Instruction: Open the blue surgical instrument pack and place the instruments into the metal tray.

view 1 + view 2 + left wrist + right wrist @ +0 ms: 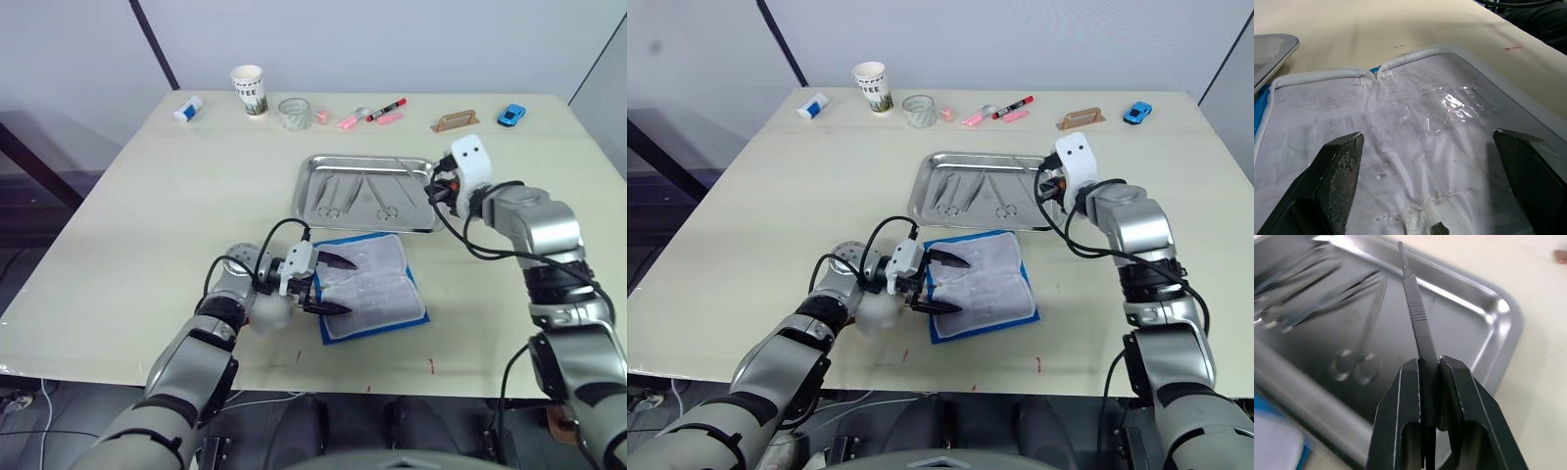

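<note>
The blue surgical instrument pack (377,289) lies unfolded near the table's front, its pale lining (1415,107) facing up. My left gripper (343,287) is open at the pack's left edge, one fingertip over the lining and the other by its front corner, holding nothing. Behind the pack sits the metal tray (416,208), with several silver instruments (338,196) lying inside, scissors (1354,364) among them. My right gripper (1429,363) hovers over the tray's right end, shut on a slim ridged metal instrument (1413,308) that points out over the tray.
Along the table's far edge stand a paper cup (249,90), a clear tape roll (294,113), pink and red markers (377,113), a wooden block (455,121), a blue toy car (510,115) and a small white-blue tube (188,108).
</note>
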